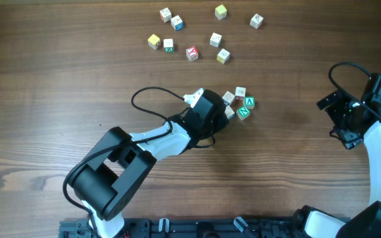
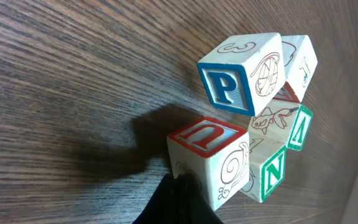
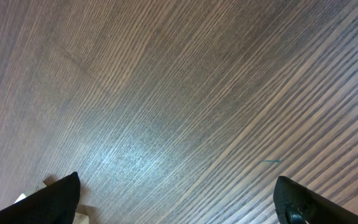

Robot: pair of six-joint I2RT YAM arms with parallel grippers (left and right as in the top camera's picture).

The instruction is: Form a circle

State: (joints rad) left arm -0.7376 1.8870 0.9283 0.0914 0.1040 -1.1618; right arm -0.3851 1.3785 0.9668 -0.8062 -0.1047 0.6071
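Observation:
The circle (image 1: 239,103) is a tight cluster of small wooden letter cubes just right of the table's middle. In the left wrist view it shows close up: a blue P cube (image 2: 232,81), a red U cube (image 2: 207,155), a green N cube (image 2: 272,175), another green-faced cube (image 2: 300,127) and a pale cube (image 2: 300,59). My left gripper (image 2: 182,185) is shut with nothing between its fingers, and its tip touches the near side of the red U cube. In the overhead view, the left gripper (image 1: 222,114) sits at the cluster's left edge. My right gripper (image 3: 178,180) stands open over bare wood, far right (image 1: 336,112).
Several loose letter cubes (image 1: 192,53) lie scattered at the back of the table, from a yellow one (image 1: 153,41) to a pale one (image 1: 256,21). The left arm's black cable (image 1: 152,92) loops over the wood left of the cluster.

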